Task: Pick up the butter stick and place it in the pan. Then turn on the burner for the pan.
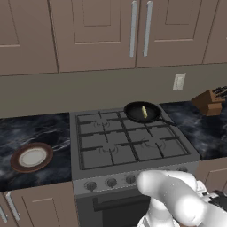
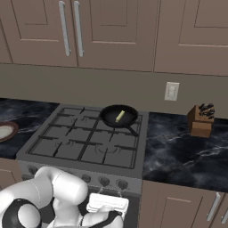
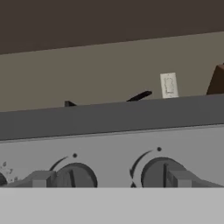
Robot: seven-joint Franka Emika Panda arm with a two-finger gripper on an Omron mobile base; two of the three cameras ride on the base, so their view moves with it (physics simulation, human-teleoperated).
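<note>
The black pan (image 1: 142, 112) (image 2: 119, 116) sits on the stove's back right burner, its handle (image 3: 139, 96) pointing right. The pale-yellow butter stick (image 1: 144, 111) (image 2: 120, 116) lies inside the pan. My gripper (image 3: 111, 179) (image 2: 109, 191) is low in front of the stove's control panel, open wide and holding nothing. In the hand view its fingertips (image 3: 41, 178) rise close before two dark knobs, one (image 3: 76, 176) left of centre and one (image 3: 159, 173) right of centre. Neither fingertip visibly grips a knob.
A brown-rimmed plate (image 1: 31, 157) (image 2: 5, 131) rests on the dark marble counter left of the stove. A wooden knife block (image 1: 209, 102) (image 2: 200, 121) stands on the right counter below a wall outlet (image 1: 179, 81) (image 2: 171, 91). More knobs (image 1: 111, 182) line the stove front.
</note>
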